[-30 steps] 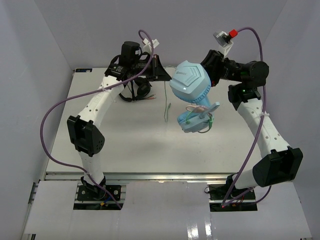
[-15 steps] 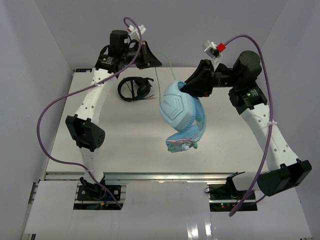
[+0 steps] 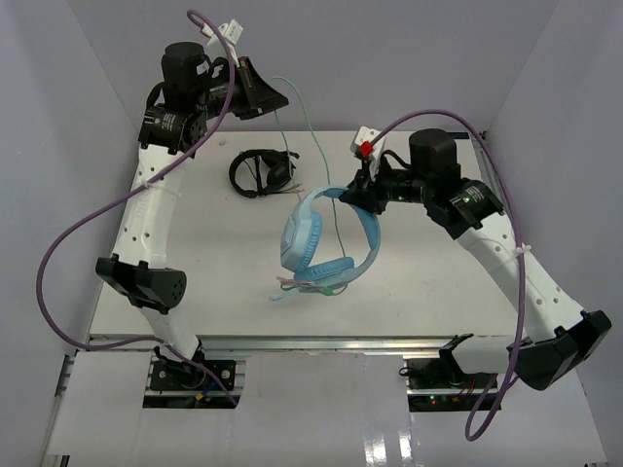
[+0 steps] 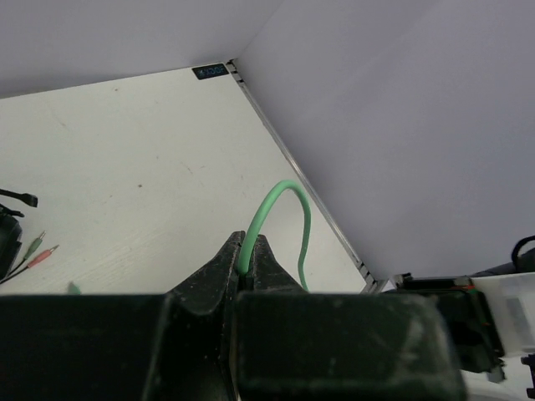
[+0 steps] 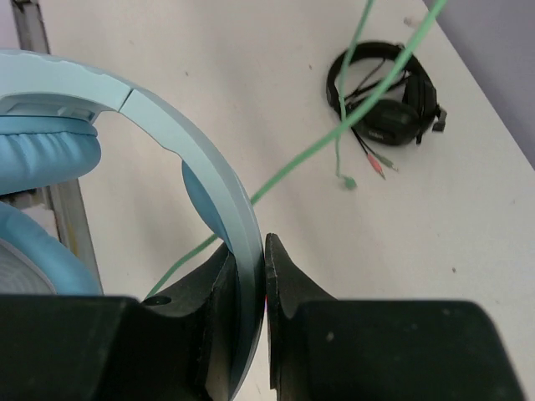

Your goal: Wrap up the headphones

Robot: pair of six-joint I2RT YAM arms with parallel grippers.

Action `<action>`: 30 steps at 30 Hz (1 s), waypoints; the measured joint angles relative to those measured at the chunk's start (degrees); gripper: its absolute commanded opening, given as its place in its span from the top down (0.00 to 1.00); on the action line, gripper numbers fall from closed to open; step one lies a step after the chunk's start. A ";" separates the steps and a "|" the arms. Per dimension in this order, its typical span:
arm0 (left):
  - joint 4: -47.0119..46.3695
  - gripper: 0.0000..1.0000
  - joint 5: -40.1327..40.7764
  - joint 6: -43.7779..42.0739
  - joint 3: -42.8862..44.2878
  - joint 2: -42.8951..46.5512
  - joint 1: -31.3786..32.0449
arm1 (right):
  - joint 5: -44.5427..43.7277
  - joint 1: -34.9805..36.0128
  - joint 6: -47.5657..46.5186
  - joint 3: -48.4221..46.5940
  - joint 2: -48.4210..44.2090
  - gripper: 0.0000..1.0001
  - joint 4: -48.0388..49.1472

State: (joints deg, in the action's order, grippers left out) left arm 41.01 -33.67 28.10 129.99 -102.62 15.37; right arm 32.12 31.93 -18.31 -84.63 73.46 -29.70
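The right gripper [image 5: 251, 251] is clamping the headband of the light blue headphones [image 3: 316, 243], which are hanging above the middle of the tabletop [image 3: 214, 263]. The raised left gripper [image 4: 247, 251] is pinching their green cable [image 4: 286, 185]. Black headphones [image 3: 261, 173] are lying at the far side.

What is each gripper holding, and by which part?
The right gripper clamps the blue headphones by the headband; the left gripper pinches their green cable.
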 measured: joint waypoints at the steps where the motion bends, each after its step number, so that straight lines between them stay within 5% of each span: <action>1: 0.05 1.00 -0.07 0.00 -0.13 0.68 0.17 | -2.12 0.68 -0.84 0.59 -0.01 0.92 -0.48; 16: 4.73 1.00 5.58 -3.81 -6.85 6.14 4.30 | -37.37 5.40 -8.68 7.11 0.11 0.92 1.46; 30: 8.24 1.00 7.26 -6.20 -6.84 6.98 7.58 | -53.91 6.32 -17.29 8.80 5.17 0.92 8.00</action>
State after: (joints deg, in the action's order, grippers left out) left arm 49.25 -26.41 21.90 123.15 -95.64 22.95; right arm -21.79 38.25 -35.60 -75.84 78.63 -21.70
